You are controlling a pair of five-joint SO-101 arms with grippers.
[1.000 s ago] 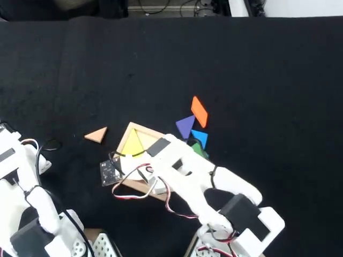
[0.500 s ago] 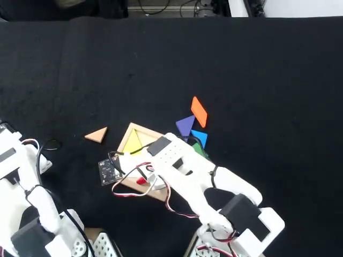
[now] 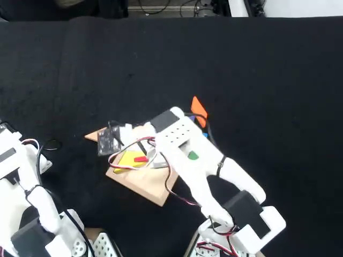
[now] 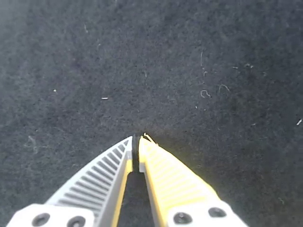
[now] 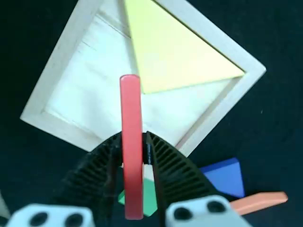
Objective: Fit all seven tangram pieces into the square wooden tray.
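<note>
The right gripper (image 5: 131,138) pinches a red piece (image 5: 130,104) on its edge. The two dark fingers (image 5: 161,161) press against its flat faces, and its free end sticks out over the wooden tray (image 5: 57,75). It is not clear whether that end touches the tray floor. A yellow triangle (image 5: 175,47) lies flat inside the tray with one side along a rim wall, and the end of the red piece is just beside its point.

From above, the tray sits a little toward 7 o'clock from the middle of the black cloth (image 3: 268,69). The right arm (image 3: 214,171) comes in over it from 5 o'clock and covers its far half. An orange piece (image 3: 199,110) lies on the cloth between 1 and 2 o'clock from the tray, crossed by the arm's cable. A tan triangle (image 3: 94,135) lies at about 10 o'clock, close to the gripper's cables.

In the right wrist view, a blue triangle (image 5: 227,175) and a green piece (image 5: 149,196) lie on the cloth outside the tray, near one of its corners. The green piece is partly under the gripper.

The left arm (image 3: 27,203) stands at the 8 o'clock corner, well apart from the tray. The left gripper (image 4: 137,139) hangs over bare cloth with its fingers pressed together on nothing.
</note>
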